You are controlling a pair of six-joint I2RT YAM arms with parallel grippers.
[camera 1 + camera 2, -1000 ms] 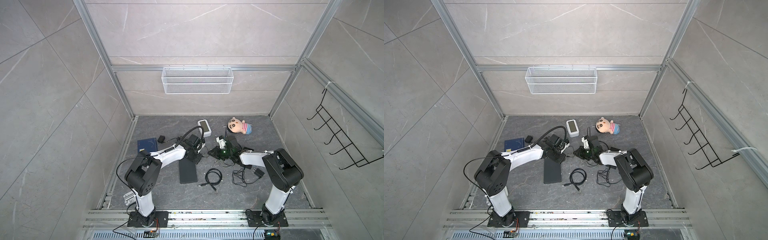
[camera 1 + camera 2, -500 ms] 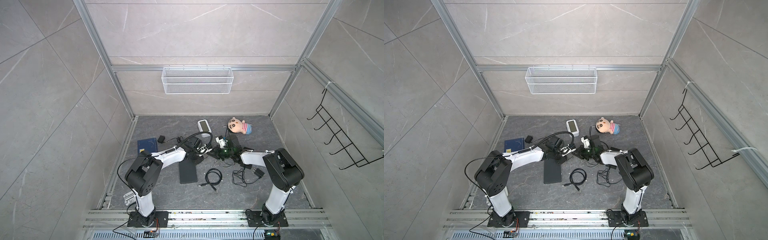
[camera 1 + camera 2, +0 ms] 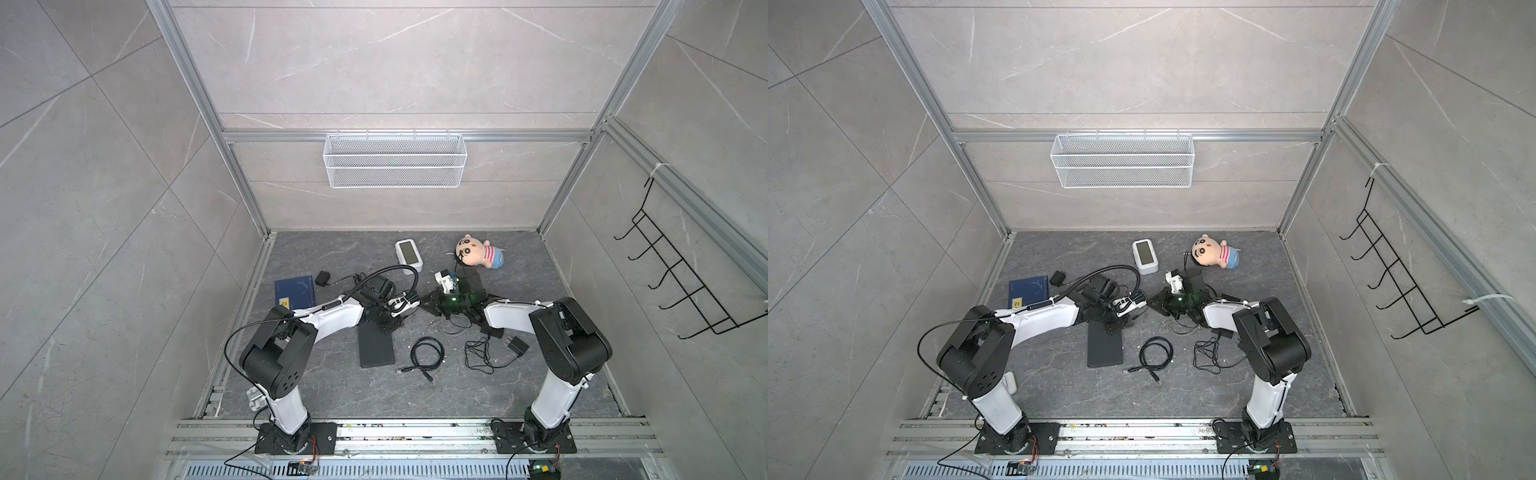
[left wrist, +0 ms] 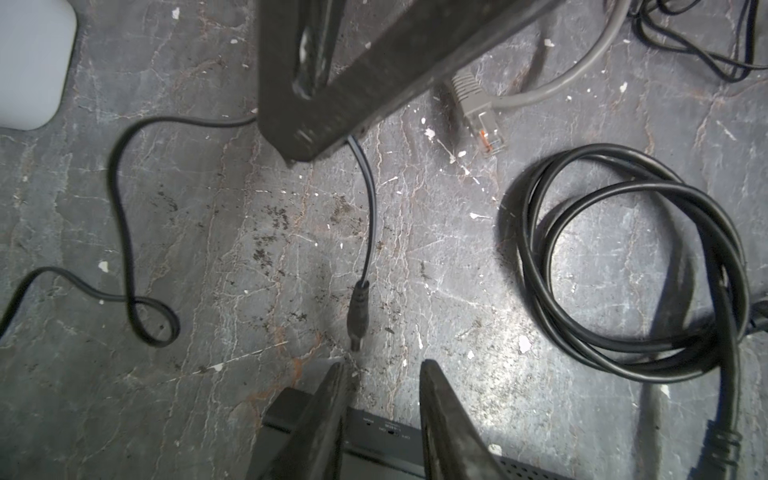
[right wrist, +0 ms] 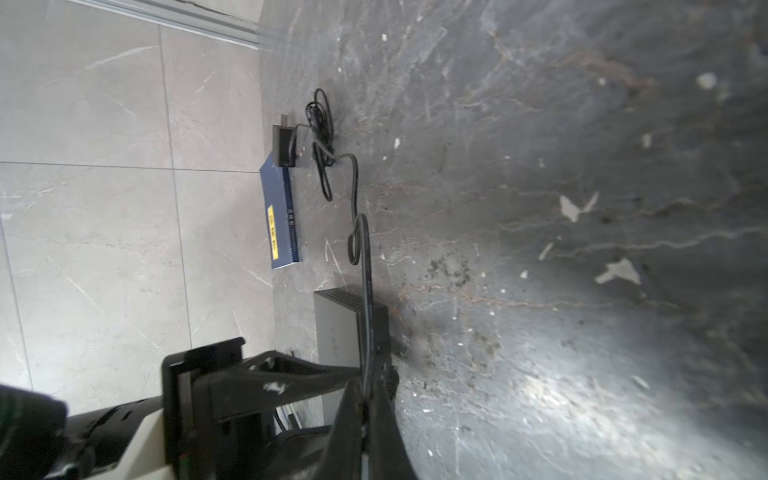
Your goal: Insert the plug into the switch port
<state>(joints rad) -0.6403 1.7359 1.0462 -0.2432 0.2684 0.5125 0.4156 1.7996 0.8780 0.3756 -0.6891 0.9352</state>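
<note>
Two states: right gripper (image 5: pixel 368 388) clamps the plug cable (image 4: pixel 371 208); left gripper (image 4: pixel 383 365) part-open, empty, above the switch (image 4: pixel 384 432).

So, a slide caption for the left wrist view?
Right gripper pinches the cable; its barrel plug points toward the open left gripper and the switch.

Switch (image 4: pixel 382 436) cut by frame edge (port labels unreadable); cable (image 4: pixel 371 208) vanishes behind right gripper (image 4: pixel 309 143).
</note>
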